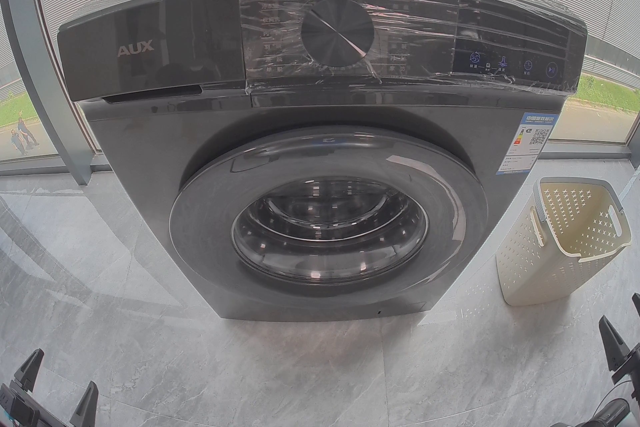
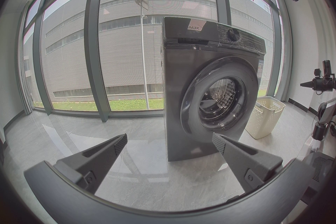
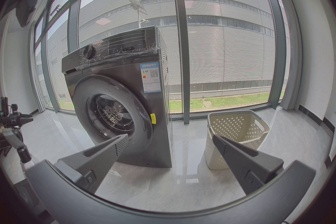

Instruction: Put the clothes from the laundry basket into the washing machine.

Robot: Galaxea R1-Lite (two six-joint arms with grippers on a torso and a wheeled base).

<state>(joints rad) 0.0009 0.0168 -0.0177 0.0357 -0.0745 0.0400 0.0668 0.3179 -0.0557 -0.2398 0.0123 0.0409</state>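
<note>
Grey marble-look floor tiles (image 1: 267, 368) run from you to a wall of tall dark-framed windows (image 3: 227, 42) at the far side of the room.

Your left gripper (image 2: 168, 137) sits low at the near left, above the floor and well short of the machine. Its black wedge-shaped fingers (image 2: 98, 158) point toward the far side, spread wide with nothing between them. Your right gripper (image 3: 170, 138) sits low at the near right edge. Its fingers (image 3: 252, 161) are just as widely parted and carry nothing. From that wrist, one finger lines up in front of the machine's door and the other in front of the basket, but both are well apart from them.

Straight ahead stands the dark grey front-loading washing machine (image 1: 320, 115), its top panel wrapped in clear film around a round black dial (image 1: 337, 31). Its round glass-centred door (image 1: 200, 228) is closed. Through the glass you see the shiny perforated drum, and you cannot tell whether anything lies in it.

On the floor just to the right of the machine stands the cream perforated plastic laundry basket (image 1: 527, 268), upright and near your right gripper. Of its inside you see perforated walls; its bottom is hidden.
</note>
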